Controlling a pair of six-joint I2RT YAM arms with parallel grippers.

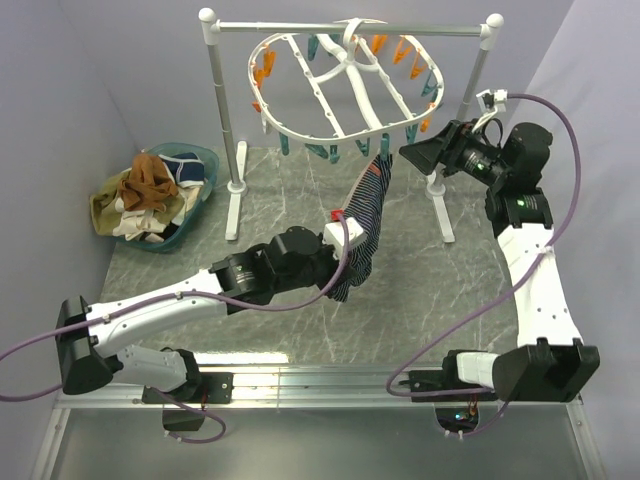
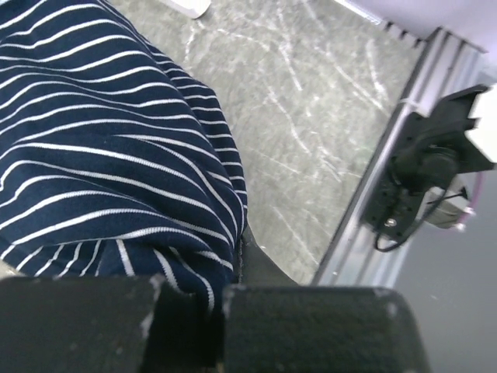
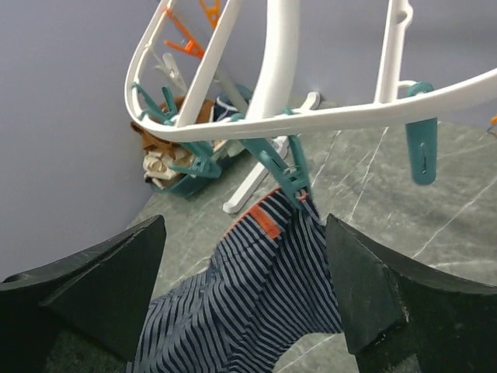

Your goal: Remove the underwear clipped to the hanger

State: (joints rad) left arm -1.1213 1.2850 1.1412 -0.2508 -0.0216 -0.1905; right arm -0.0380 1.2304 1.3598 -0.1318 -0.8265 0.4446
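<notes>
1. The white oval hanger [image 1: 345, 95] hung by its hook from the bar of a rail stand [image 1: 225, 110] at the back of the grey marble table [image 1: 450, 300]. Orange and teal clothespins lined its rim.
2. One piece of navy striped underwear [image 1: 368, 205] was clipped to the near rim of the hanger by a teal clothespin [image 3: 283, 175]. An orange tag showed just below the clip in the right wrist view.
3. From that clip the striped underwear ran down and to the left, pulled at a slant towards the left arm.
4. The left pincer [image 2: 217, 311] was clenched on the lower part of the striped underwear. In its wrist view the cloth was bunched between the dark fingers and filled the left half of the picture.
5. The right pincer [image 1: 420, 152] was released, with its fingers spread wide and nothing between them. It sat just beside the hanger's right near edge, level with the clip and pointing at it.
6. A teal basket [image 1: 205, 155] stood in the far left corner of the table, well apart from the hanger. It held a pile of underwear [image 1: 145, 190] in brown, cream and navy.
</notes>
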